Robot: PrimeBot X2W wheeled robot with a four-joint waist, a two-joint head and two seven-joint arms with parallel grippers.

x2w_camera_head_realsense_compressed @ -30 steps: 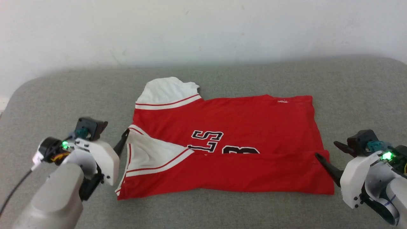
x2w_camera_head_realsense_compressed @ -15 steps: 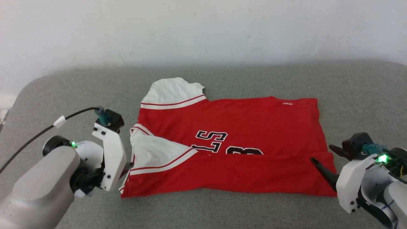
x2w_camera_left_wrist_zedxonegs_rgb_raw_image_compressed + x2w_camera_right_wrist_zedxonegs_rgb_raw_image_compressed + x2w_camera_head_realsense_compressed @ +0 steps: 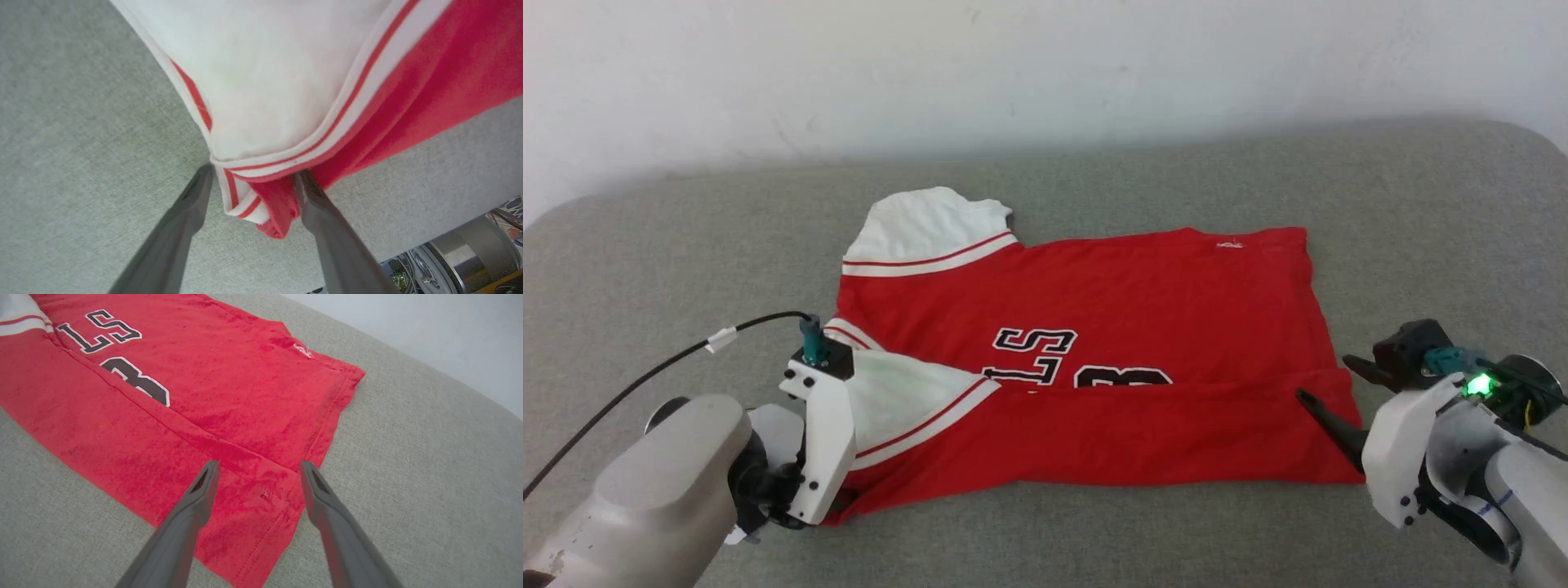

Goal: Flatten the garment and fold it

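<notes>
Your left gripper (image 3: 251,173) slid onto the garment's (image 3: 1111,310) sleeve corner; right gripper (image 3: 259,465) over its hem, both spread wide, grey fabric surface (image 3: 670,245) underneath.

One garment (image 3: 1111,327) lies on one grey padded surface (image 3: 686,245), showing two white sleeves (image 3: 923,224). Two grippers are there, the left gripper (image 3: 253,173) and the right gripper (image 3: 259,464), each with two dark fingers (image 3: 179,526), plus one black cable (image 3: 645,376).

garment (image 3: 1111,327): red jersey, white sleeves | near edge folded over | flat
</notes>
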